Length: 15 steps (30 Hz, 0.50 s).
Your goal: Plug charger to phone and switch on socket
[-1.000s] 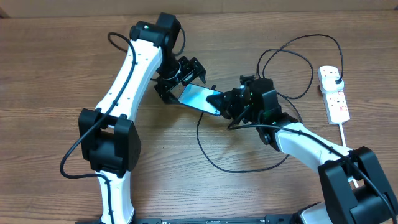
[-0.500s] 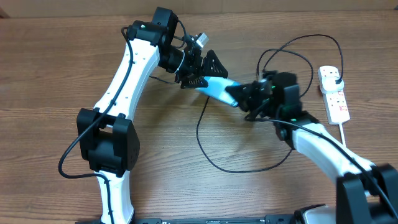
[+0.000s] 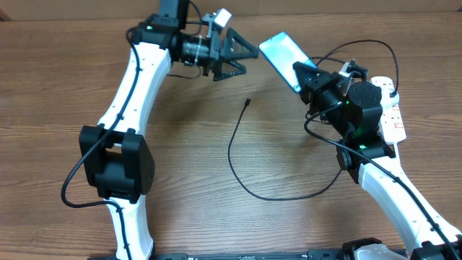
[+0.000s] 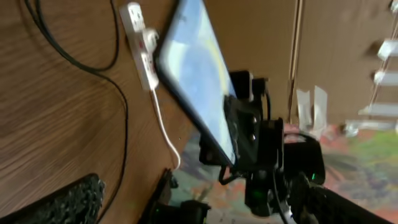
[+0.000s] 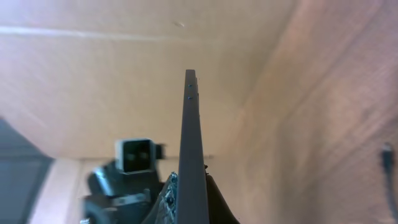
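The phone (image 3: 281, 52), its pale blue screen lit, is held tilted in the air above the back of the table. My right gripper (image 3: 302, 75) is shut on its lower end. In the right wrist view the phone (image 5: 193, 137) shows edge-on between the jaws of my right gripper (image 5: 191, 208). My left gripper (image 3: 242, 59) hovers open and empty just left of the phone. The left wrist view shows the phone (image 4: 199, 81) ahead of it. The charger (image 3: 238, 159) lies looped on the table, its connector tip (image 3: 247, 102) free. The socket (image 3: 394, 121) lies at the far right, partly behind my right arm.
A white lead (image 4: 165, 130) runs from the socket (image 4: 140, 43) toward the table edge. The black charger cable arcs up behind my right arm to a plug (image 3: 388, 88) in the socket's end. A cardboard wall (image 5: 93, 74) stands along the back of the table.
My right gripper has carried the phone further up and to the right. My left gripper has drawn away toward the back, staying open.
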### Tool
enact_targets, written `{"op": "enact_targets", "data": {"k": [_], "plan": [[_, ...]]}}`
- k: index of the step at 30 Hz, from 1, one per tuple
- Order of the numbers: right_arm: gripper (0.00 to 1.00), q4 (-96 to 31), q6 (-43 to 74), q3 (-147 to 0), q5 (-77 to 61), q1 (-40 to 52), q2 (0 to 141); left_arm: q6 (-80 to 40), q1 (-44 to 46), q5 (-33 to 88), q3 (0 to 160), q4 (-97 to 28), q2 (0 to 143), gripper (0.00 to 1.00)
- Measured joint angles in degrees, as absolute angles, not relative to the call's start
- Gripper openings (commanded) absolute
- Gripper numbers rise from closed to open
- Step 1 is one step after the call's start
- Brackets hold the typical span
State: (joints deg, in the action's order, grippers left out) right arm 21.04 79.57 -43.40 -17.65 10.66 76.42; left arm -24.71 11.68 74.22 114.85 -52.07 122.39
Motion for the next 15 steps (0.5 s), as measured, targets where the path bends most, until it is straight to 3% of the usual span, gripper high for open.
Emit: {"op": "enact_targets", "data": {"k": [3, 6, 15], "plan": [[0.04, 24.01, 82.61, -43.4, -15.49, 11.68, 76.42, -32.64, 10.79, 73.45, 114.87, -47.59, 122.39, 0.95], [0.04, 24.27, 85.19, -43.4, -12.4, 14.41, 76.4, -41.87, 11.07, 72.31, 114.89, -41.87, 122.39, 0.84], [0.04, 24.49, 93.62, -43.4, -1.61, 22.2, 76.75, -58.48, 13.54, 69.91, 114.91, -33.23, 122.39, 0.77]]}}
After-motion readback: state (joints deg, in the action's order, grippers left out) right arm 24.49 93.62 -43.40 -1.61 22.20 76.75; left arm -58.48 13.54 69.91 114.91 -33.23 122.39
